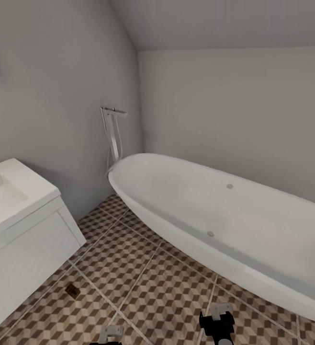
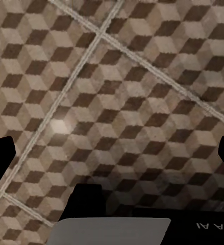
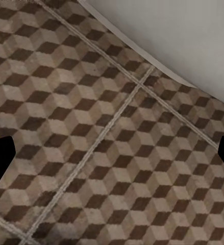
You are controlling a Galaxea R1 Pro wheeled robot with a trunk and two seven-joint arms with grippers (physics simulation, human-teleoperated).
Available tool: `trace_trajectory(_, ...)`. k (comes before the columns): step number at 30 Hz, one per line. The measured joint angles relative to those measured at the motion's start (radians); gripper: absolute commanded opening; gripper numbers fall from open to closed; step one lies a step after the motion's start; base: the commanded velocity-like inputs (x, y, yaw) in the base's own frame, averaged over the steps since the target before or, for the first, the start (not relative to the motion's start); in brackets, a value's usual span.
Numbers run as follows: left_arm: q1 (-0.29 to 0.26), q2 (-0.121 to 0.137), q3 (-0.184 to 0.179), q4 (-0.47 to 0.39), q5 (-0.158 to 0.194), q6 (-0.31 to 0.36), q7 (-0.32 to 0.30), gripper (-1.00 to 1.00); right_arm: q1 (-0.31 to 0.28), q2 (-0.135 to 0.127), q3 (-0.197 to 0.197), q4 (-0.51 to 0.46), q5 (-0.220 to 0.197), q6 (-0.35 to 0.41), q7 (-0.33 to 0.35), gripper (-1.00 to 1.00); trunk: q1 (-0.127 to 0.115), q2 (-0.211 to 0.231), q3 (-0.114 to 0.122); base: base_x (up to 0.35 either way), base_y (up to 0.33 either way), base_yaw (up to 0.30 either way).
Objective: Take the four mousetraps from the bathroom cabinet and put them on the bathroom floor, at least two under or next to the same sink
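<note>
One mousetrap (image 1: 72,290) on the bathroom floor (image 1: 152,287), just beside the white sink (image 1: 18,191) vanity.
Both the left jaws (image 2: 112,148) and right jaws (image 3: 112,153) hang spread wide and empty over bare tiles, apart from the trap.

A home bathroom is shown. A white oval bathtub (image 1: 224,225) is set along the far wall, with a tall chrome tap (image 1: 112,132) standing at its end. A white sink (image 1: 4,196) on a vanity (image 1: 28,254) is seen at the left. The floor (image 1: 143,282) is laid with cube-patterned tiles, and the plain grey walls (image 1: 234,110) are met by a sloped ceiling (image 1: 215,21).
</note>
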Motion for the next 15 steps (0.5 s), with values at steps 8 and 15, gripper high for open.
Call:
trace_trajectory(8,0.000,0.000,0.000,0.000,0.000,-0.001,0.000,1.00,0.000,0.000,0.000,0.000,0.000,0.000,0.000,1.00,0.000,0.000,0.013,0.000,0.000,-0.018)
trace_trajectory(15,0.000,0.000,0.000,0.000,0.000,0.000,0.000,1.00,0.000,0.000,0.000,0.000,0.000,0.000,0.001,1.00,0.000,0.000,0.024,0.000,0.000,-0.117)
